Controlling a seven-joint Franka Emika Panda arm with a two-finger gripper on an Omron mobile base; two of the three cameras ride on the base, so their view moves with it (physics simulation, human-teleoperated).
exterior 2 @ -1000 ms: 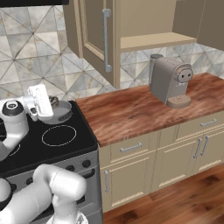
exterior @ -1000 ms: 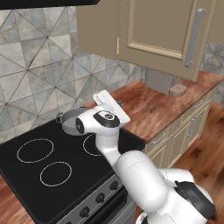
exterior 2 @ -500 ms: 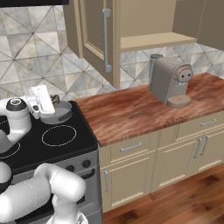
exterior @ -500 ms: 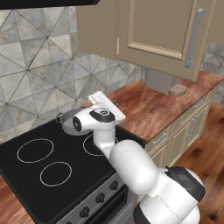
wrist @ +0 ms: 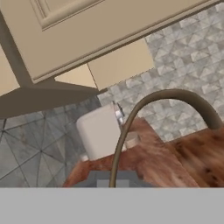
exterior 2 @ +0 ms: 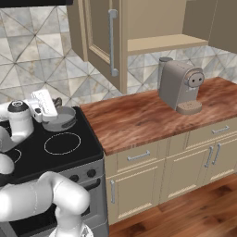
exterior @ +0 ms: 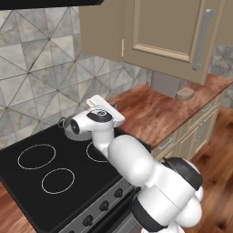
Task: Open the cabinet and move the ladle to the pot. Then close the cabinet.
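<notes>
The cabinet (exterior 2: 99, 37) on the wall stands open, its door (exterior: 173, 36) swung out and a bare shelf (exterior 2: 162, 44) showing. The grey pot (exterior 2: 59, 119) sits at the back right of the stove, partly hidden by my arm in the left base view (exterior: 69, 129). My gripper (exterior 2: 53, 102) hovers just above the pot's rim, pointing sideways toward the counter. It is shut on the ladle (wrist: 131, 118), whose thin dark curved handle rises from between the fingers in the hand view. The ladle's bowl is out of sight.
A grey coffee machine (exterior 2: 178, 85) stands on the wood counter (exterior 2: 139, 115) under the open cabinet. The black stove top (exterior: 50, 168) lies left of the counter. Low cabinets and drawers (exterior 2: 152, 180) run below.
The hand stays by the pot with the ladle in it. The arm's elbow and the hand have shifted a little.
</notes>
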